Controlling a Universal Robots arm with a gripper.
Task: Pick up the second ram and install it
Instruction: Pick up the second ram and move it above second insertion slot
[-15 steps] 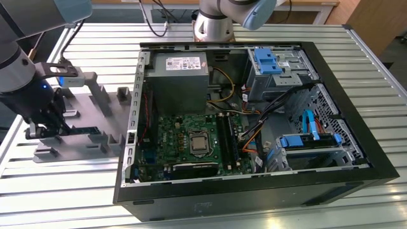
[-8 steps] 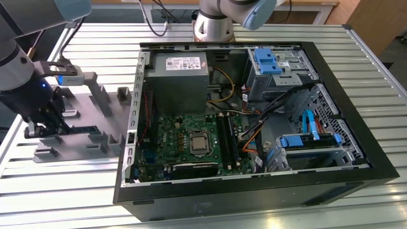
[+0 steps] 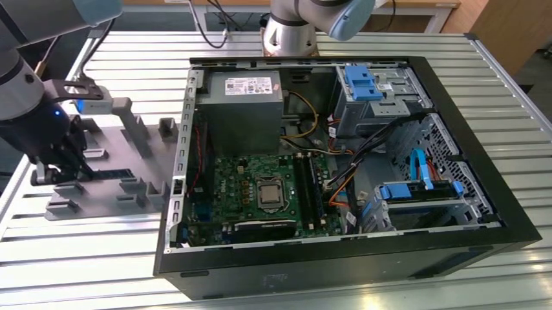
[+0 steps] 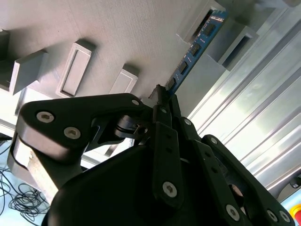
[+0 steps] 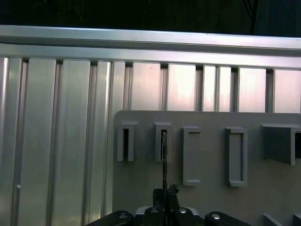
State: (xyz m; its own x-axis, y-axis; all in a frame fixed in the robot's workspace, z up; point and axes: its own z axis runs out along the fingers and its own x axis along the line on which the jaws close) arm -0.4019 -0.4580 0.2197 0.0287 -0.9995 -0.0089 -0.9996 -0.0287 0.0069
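We see the second ram (image 4: 195,47), a long, thin blue-green circuit-board strip, standing on edge over the grey plastic holder tray (image 4: 103,28). Its long axis runs from the black gripper (image 4: 162,96) to a slotted upright block (image 5: 158,153). The jaws are closed on its near end and hide it. In the first wrist view it is only an edge-on line.

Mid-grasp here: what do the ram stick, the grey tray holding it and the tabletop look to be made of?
Second ram: rigid blue circuit board, slightly glossy, with dark chips along it. Holder tray: matte grey plastic by the look, with a fine lined texture, possibly printed. Table: ribbed bare metal, likely aluminium, judging by its bright streaky sheen.
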